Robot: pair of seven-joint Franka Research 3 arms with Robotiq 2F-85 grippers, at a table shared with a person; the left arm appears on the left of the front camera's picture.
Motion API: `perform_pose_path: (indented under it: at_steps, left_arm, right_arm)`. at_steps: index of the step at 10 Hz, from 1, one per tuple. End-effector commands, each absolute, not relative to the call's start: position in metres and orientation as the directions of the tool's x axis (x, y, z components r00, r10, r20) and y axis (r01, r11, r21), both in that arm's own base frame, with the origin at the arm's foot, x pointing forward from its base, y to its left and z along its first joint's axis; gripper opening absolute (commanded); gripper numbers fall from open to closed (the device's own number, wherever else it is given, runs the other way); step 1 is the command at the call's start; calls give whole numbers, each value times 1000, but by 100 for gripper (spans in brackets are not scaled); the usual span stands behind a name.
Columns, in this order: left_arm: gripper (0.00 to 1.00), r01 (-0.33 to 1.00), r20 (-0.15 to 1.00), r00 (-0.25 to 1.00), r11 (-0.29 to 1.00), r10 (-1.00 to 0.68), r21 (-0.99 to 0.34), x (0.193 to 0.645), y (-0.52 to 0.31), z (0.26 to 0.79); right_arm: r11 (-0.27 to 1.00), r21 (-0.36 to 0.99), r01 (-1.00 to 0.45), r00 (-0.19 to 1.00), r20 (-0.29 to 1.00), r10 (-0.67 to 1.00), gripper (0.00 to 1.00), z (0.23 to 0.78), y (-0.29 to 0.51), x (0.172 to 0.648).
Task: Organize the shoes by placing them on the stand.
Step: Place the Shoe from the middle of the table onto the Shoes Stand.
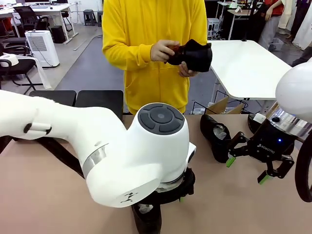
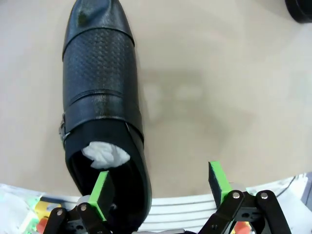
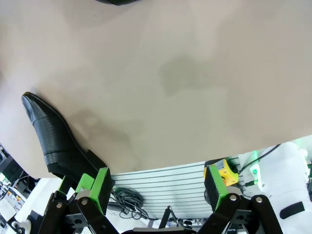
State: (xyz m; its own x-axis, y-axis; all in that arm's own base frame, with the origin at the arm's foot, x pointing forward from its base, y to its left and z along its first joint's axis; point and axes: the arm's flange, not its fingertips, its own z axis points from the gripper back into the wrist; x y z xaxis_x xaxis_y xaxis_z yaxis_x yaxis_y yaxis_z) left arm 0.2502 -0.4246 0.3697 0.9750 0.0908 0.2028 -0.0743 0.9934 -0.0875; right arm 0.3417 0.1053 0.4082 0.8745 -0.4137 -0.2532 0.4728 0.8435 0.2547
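Note:
A glossy black shoe stuffed with white paper lies on the tan table, toe pointing away. My left gripper is open over its heel end, with one green pad at the shoe's opening and the other over bare table. In the front view that shoe peeks out below my left arm's wrist. My right gripper hangs open beside a second shoe, which lies left of its fingers in the right wrist view. A person in a yellow hoodie holds a third shoe. The black stand sits beyond the table's far left edge.
My bulky left arm covers the middle of the table. A dark rounded object sits behind my right wrist. A white table and a cardboard box stand behind on the right. The near table edge runs close under both grippers.

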Motion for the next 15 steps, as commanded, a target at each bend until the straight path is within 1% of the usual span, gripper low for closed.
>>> perform_pose_path:
  at_steps: [1, 4, 5, 6, 10, 11, 15]
  left_arm:
    - [100, -102, 237, 964, 991, 120, -90, 258, -437, 355]
    - [100, -91, 234, 967, 994, 101, -53, 261, -439, 342]
    - [98, -72, 233, 969, 997, 79, -41, 260, -439, 340]
    - [84, -68, 230, 970, 997, 74, -33, 260, -439, 338]
    - [16, -76, 219, 973, 997, 75, -1, 262, -433, 333]
    - [0, -79, 219, 973, 997, 78, 0, 263, -431, 334]
    - [0, -90, 205, 975, 996, 88, -1, 267, -425, 335]
  right_arm:
    - [848, 257, 463, 880, -245, -406, 100, 409, 106, 342]
    - [848, 257, 463, 880, -245, -406, 100, 409, 106, 342]
    - [848, 257, 463, 880, -245, -406, 100, 409, 106, 342]
    - [848, 257, 463, 880, -245, -406, 100, 409, 106, 342]
    - [848, 257, 463, 880, -245, -406, 100, 409, 106, 342]
    - [848, 257, 463, 880, -245, -406, 100, 409, 106, 342]
    - [848, 257, 463, 880, -245, -406, 100, 409, 106, 342]
